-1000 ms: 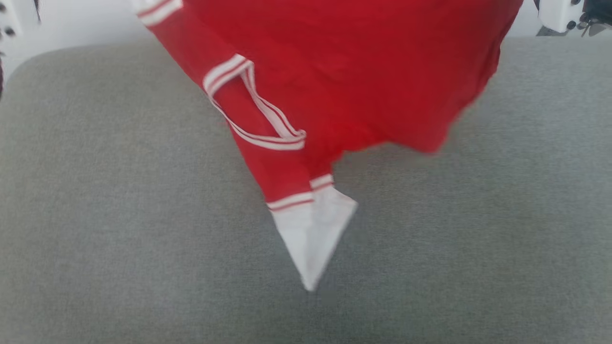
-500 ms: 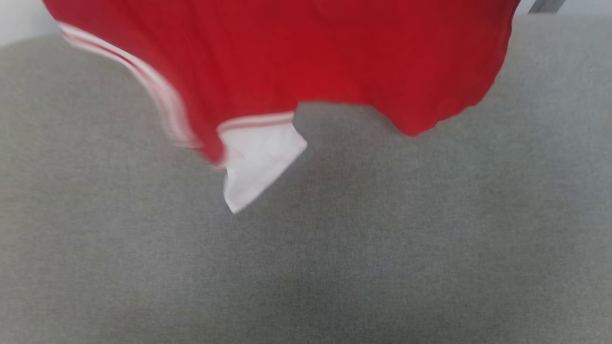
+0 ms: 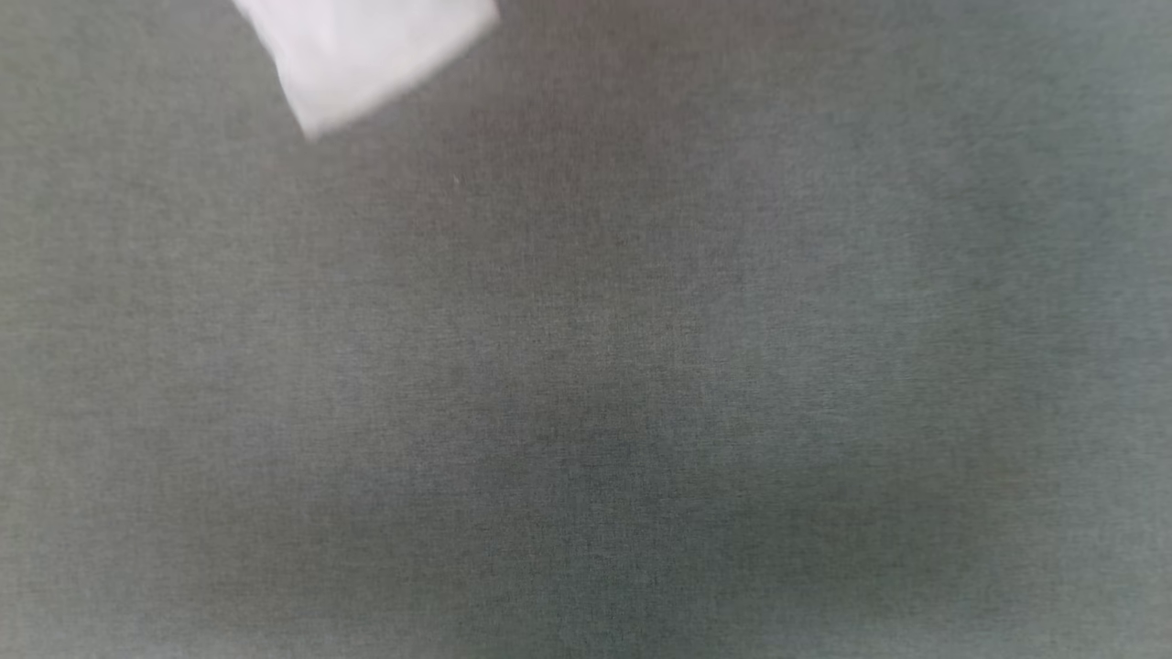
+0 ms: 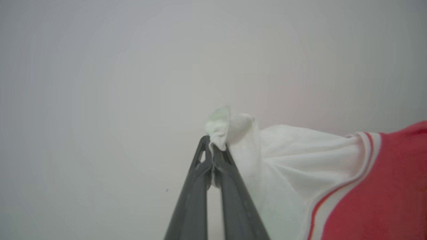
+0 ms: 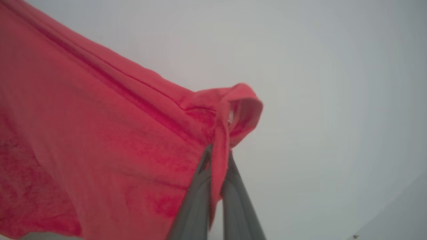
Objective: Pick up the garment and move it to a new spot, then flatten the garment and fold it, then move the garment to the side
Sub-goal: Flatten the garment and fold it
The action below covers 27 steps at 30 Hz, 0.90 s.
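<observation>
The garment hangs in the air between my two grippers. In the left wrist view my left gripper [image 4: 212, 146] is shut on the bunched tip of its white sleeve [image 4: 283, 160], with red cloth [image 4: 393, 186] and striped trim trailing to the right. In the right wrist view my right gripper [image 5: 218, 153] is shut on a folded red edge of the garment [image 5: 100, 133], which spreads to the left. In the head view a blurred white sleeve corner [image 3: 366, 55] dangles at the top left above the grey surface.
The grey fabric surface [image 3: 641, 384] spreads across the head view. Behind both grippers in the wrist views is a plain pale wall [image 4: 100, 83].
The garment has risen out of the head view, from a large red body to just the white sleeve tip at the top. The picture has also shifted, so the camera moved.
</observation>
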Motion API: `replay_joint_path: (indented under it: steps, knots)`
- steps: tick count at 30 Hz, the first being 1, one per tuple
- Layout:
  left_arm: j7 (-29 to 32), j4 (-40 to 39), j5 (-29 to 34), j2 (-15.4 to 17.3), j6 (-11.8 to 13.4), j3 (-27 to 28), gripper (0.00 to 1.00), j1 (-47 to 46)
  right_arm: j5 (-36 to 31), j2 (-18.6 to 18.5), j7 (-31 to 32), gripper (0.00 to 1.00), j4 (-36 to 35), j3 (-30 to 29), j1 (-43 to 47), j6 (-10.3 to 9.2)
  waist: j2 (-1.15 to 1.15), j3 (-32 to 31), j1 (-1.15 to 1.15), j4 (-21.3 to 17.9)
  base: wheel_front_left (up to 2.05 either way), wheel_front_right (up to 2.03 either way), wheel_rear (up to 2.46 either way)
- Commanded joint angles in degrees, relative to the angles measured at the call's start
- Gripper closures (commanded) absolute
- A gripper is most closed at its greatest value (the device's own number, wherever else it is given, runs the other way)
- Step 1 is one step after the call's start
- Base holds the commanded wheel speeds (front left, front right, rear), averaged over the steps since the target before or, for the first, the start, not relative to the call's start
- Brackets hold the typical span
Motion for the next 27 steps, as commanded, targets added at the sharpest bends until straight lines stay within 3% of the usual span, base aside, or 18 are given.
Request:
replay_joint_path:
  steps: [1,6,11,16,22,27]
  knots:
    - [-2.4,1.2,0.9,-0.5,-0.2,0.1,1.0,-2.1,-1.5,0.2,-2.3,1.0,1.7,-0.8,-1.2,-0.03,0.0,1.8,0.0,0.5,0.0,0.0,0.0]
    - [-7.1,2.2,2.0,-2.2,-0.2,-0.2,1.0,-4.9,-5.6,1.9,-7.0,1.0,6.5,-1.2,-3.1,-0.02,0.0,2.4,0.0,1.6,0.0,0.0,0.0]
    - [-6.8,-2.7,-3.0,-2.7,-0.3,-6.2,1.0,3.3,-3.8,2.3,-4.4,1.0,10.2,1.6,0.6,-0.02,0.0,0.8,0.0,2.9,0.0,0.0,0.0]
    - [4.3,-10.9,-15.1,2.1,-0.2,-14.1,1.0,14.3,3.1,0.2,0.2,1.0,8.2,7.4,8.4,-0.02,0.0,-1.9,0.0,4.0,0.0,0.0,0.0]
    - [11.9,-18.3,-23.1,7.8,-0.2,-17.1,1.0,25.8,10.8,-4.6,5.1,1.0,1.5,11.4,18.8,-0.02,0.0,-4.7,0.0,4.5,0.0,0.0,0.0]
    - [16.6,-27.4,-28.3,12.4,2.8,-19.0,1.0,35.4,15.9,-9.7,9.4,1.0,-5.6,12.5,28.1,-0.04,0.0,-6.5,0.0,4.7,0.0,0.0,0.0]
